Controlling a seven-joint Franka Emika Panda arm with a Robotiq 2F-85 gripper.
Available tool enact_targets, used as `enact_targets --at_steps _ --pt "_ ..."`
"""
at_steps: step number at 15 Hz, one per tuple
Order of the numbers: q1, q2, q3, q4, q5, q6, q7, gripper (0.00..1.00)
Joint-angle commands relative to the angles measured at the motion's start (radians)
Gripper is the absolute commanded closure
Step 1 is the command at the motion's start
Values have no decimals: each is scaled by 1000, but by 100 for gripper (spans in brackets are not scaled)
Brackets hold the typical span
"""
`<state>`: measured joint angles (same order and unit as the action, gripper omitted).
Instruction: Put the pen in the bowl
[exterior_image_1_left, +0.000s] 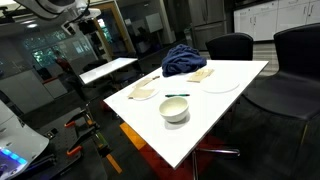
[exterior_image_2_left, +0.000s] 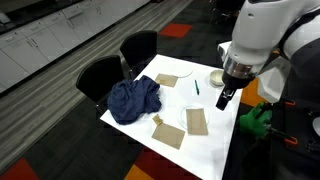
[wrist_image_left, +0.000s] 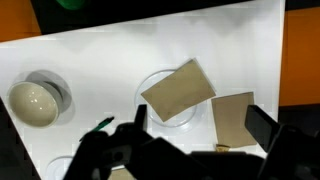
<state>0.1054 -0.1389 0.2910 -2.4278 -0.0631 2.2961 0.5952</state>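
The pen (exterior_image_1_left: 177, 95) is a thin dark-green stick lying flat on the white table (exterior_image_1_left: 215, 120), just behind the bowl (exterior_image_1_left: 174, 108), a small deep cream bowl that stands empty. Both also show in an exterior view, the pen (exterior_image_2_left: 197, 87) beside the bowl (exterior_image_2_left: 216, 77). In the wrist view the bowl (wrist_image_left: 33, 101) is at the left and most of the pen shows past the gripper's body. My gripper (exterior_image_2_left: 225, 98) hangs above the table's near edge, apart from both. Its jaws (wrist_image_left: 200, 125) are open and empty.
A crumpled blue cloth (exterior_image_2_left: 133, 98) lies at the table's far end. Brown napkins (exterior_image_2_left: 169, 131) lie flat on the table, one on a flat clear plate (wrist_image_left: 175, 95). A flat white plate (exterior_image_1_left: 220, 84) sits nearby. Black chairs (exterior_image_1_left: 228, 46) stand around.
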Motion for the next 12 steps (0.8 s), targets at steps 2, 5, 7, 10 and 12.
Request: enact_targets --at_steps 2,5,7,10,12 --pt "-8 118 -45 75 -68 101 182 0" --pt "-6 175 -96 100 -118 172 292 0" --pt "-4 213 -134 116 -143 211 357 0" --pt "-1 260 -190 139 -152 254 414 0" --pt "-1 289 -225 151 -147 287 431 0"
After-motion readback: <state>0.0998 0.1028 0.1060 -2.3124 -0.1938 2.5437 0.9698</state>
